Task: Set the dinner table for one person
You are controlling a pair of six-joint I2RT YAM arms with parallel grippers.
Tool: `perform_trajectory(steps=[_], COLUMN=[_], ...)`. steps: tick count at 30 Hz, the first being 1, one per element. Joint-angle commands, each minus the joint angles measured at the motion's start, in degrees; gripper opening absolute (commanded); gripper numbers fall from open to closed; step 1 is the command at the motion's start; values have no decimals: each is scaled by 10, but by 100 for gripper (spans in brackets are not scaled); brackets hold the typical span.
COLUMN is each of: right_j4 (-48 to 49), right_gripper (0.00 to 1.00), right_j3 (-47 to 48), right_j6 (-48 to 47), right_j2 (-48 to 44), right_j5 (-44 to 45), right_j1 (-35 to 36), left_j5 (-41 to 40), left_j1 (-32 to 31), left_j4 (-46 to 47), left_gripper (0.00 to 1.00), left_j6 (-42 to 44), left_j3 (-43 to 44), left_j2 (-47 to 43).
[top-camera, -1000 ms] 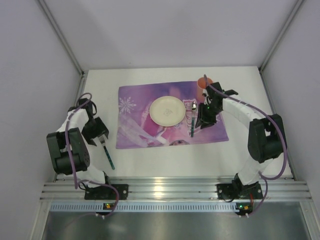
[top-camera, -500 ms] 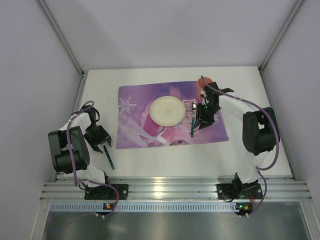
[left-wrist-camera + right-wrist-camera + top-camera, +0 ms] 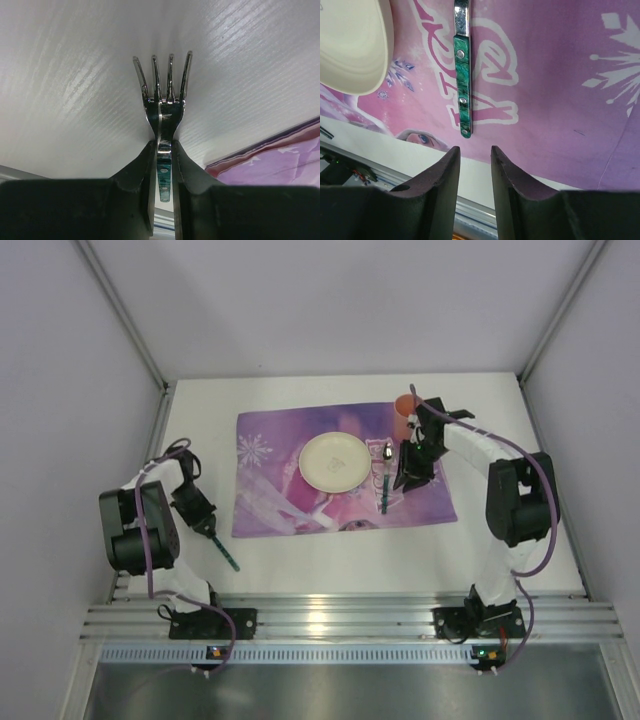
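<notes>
White and matte, the dinner table (image 3: 330, 560) spreads under both my arms, and silver rails edge it. My left pincer (image 3: 203, 520) is closed tight on a fork (image 3: 224, 552), gripping it at the neck. In the left wrist view the fingers of the pincer (image 3: 161, 150) press the fork (image 3: 162, 95) from either side. Its four tines stick out past my fingertips over bare tabletop (image 3: 75, 75). From above, the green handle slants back toward the near rail (image 3: 330, 615). I cannot tell whether the fork touches the surface. It sits just off the left edge of the purple printed placemat (image 3: 280, 490), a corner of which shows at the lower right of that wrist view (image 3: 280, 160).

My right pincer (image 3: 405, 476) hangs over the right part of the placemat. Its jaws are parted by a narrow gap and hold nothing. From the right wrist, the fingertips of this pincer (image 3: 474, 152) frame the cloth (image 3: 545, 75) just short of the end of a green riveted handle (image 3: 462, 85). The top view shows that handle to belong to a spoon (image 3: 385, 480), which lies flat just right of a round cream plate (image 3: 335, 461). The plate's rim (image 3: 350, 45) curves in at the upper left of my right wrist view, and a strip of white table (image 3: 385, 145) runs below the mat's near edge. An orange cup (image 3: 405, 405) stands at the mat's far right corner, just behind my right wrist.
</notes>
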Motion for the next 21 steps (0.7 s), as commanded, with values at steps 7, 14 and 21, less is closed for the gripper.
perform_trajectory(steps=[7, 14, 21], right_j4=[-45, -80, -105], right_gripper=[39, 67, 80], right_j3=[50, 59, 10], right_j6=[-6, -10, -13], right_j2=[-37, -73, -149], right_j5=[0, 22, 52], right_j1=[-5, -6, -5], left_j5=[-162, -41, 58], left_j1=[11, -86, -204], left_j4=[41, 107, 128], left_gripper=[0, 0, 0], left_j6=[85, 134, 129], left_j3=[102, 221, 315], left_j2=[-23, -36, 60])
